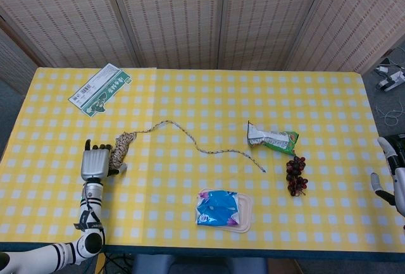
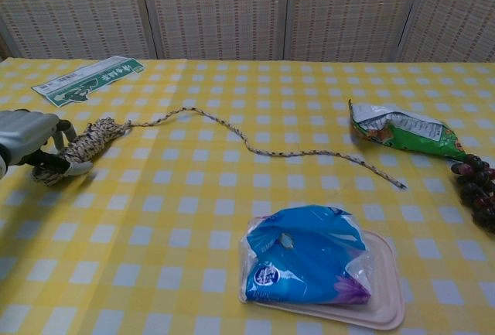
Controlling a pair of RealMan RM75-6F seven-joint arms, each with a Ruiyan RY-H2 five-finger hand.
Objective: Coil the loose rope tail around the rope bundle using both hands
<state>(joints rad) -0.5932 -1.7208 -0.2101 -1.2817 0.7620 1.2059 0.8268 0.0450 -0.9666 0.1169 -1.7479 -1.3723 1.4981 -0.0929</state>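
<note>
Speckled rope bundle point(image 2: 81, 148) grasped by left hand point(image 2: 25, 138); grip firm. Right hand point(image 1: 393, 179) idle, fingers apart, should fetch tail point(image 2: 271, 148).

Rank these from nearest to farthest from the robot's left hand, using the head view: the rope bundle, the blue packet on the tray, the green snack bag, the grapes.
1. Rope bundle: touching the left hand, on its right.
2. Blue packet: near the front edge, centre.
3. Green snack bag: right of centre.
4. Grapes: farthest right, just below the bag.
</note>
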